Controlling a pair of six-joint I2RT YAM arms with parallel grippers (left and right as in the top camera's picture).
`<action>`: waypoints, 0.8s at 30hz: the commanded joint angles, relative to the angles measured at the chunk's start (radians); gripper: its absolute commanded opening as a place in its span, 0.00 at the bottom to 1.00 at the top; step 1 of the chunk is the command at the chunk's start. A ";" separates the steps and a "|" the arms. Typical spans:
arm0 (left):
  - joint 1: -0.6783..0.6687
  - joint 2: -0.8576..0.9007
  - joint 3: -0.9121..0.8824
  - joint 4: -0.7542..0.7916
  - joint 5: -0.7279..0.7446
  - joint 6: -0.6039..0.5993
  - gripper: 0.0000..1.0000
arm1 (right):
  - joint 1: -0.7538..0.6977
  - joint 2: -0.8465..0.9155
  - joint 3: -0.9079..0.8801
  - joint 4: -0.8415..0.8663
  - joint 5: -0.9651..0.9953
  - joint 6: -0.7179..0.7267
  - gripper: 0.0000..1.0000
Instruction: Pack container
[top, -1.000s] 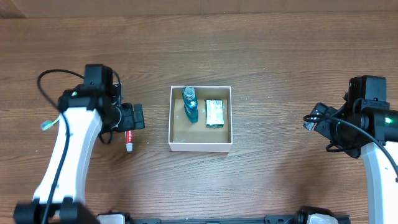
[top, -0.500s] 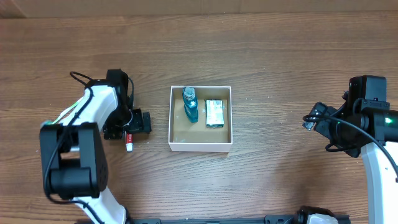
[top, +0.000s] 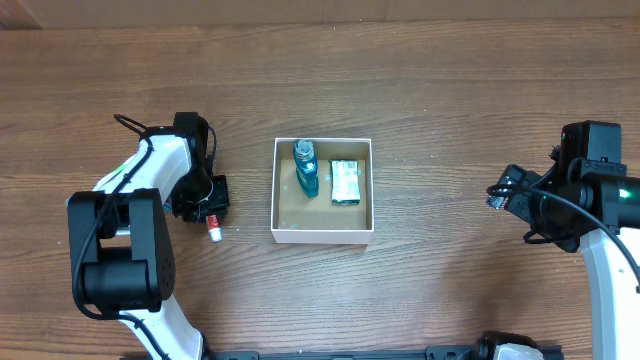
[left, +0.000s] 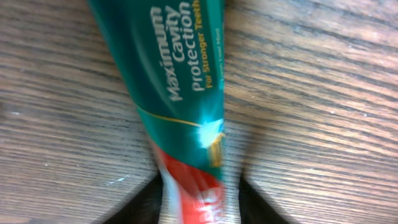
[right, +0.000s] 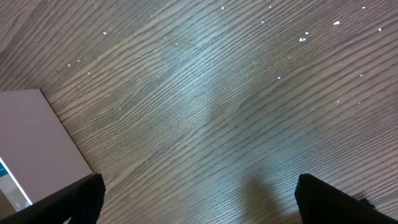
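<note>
The container (top: 322, 236), a small square white-walled box with a brown floor, sits at the table's middle. It holds a blue bottle (top: 305, 168) and a green packet (top: 345, 182). Left of it lies a toothpaste tube (top: 214, 231), only its white cap end showing under my left gripper (top: 208, 210). In the left wrist view the green and red tube (left: 180, 81) runs down between the dark fingers (left: 146, 202), which are still closing on it. My right gripper (top: 497, 195) hangs open far to the right over bare wood, nothing between its fingertips (right: 81, 196).
A white outer wall of the container (right: 37, 143) shows at the left edge of the right wrist view. The wood table (top: 450, 100) stretches around the box. The left arm's cable (top: 130, 125) loops behind its wrist.
My left arm has folded in and come down over the toothpaste tube, and its jaws have narrowed from wide open around the tube. The right arm has not moved.
</note>
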 joint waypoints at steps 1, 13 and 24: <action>0.005 0.042 0.001 0.023 -0.017 -0.004 0.30 | -0.003 -0.011 -0.005 0.005 -0.002 -0.003 1.00; 0.004 0.040 0.067 -0.027 -0.069 -0.002 0.07 | -0.003 -0.011 -0.005 0.007 -0.002 -0.003 1.00; -0.061 -0.086 0.376 -0.239 -0.064 -0.016 0.04 | -0.003 -0.011 -0.005 0.013 -0.002 -0.003 1.00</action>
